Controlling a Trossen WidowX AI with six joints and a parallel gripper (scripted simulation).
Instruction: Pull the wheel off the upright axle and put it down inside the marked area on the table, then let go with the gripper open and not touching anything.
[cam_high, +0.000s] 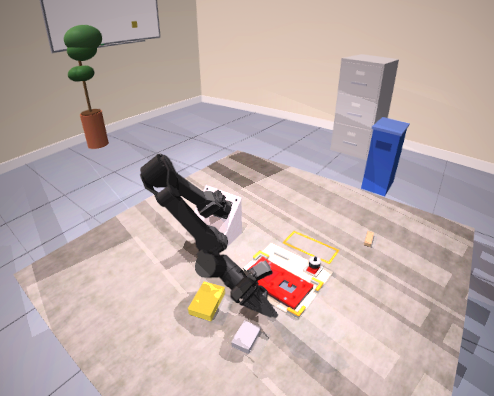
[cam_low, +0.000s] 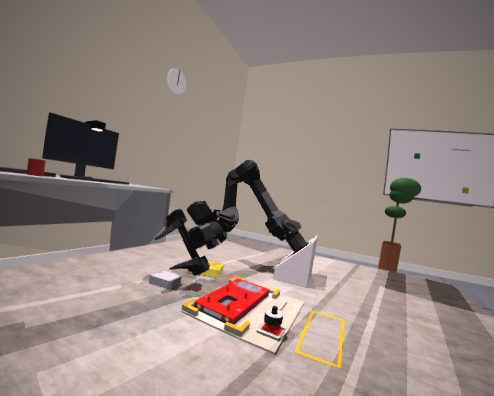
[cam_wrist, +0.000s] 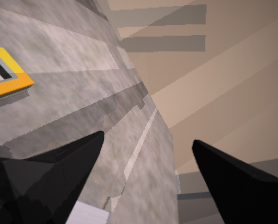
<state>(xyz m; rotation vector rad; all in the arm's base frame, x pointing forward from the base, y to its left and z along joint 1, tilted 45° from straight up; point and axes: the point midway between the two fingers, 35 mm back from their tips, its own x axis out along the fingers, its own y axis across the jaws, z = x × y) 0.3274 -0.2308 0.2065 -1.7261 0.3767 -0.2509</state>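
Nothing is done yet: I see the wheel (cam_high: 314, 262) on its axle, at about seven o'clock from the yellow marked area (cam_high: 311, 247). I have the gripper (cam_low: 177, 247) spread wide, holding nothing, well apart from it.

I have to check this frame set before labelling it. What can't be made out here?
- Axle under the wheel: too small in top and exterior views.
- Wheel and marked area: outside the wrist view.
- White block: cut off by the wrist view's bottom edge.
- Arm base: hidden behind the white wedge in the exterior view.
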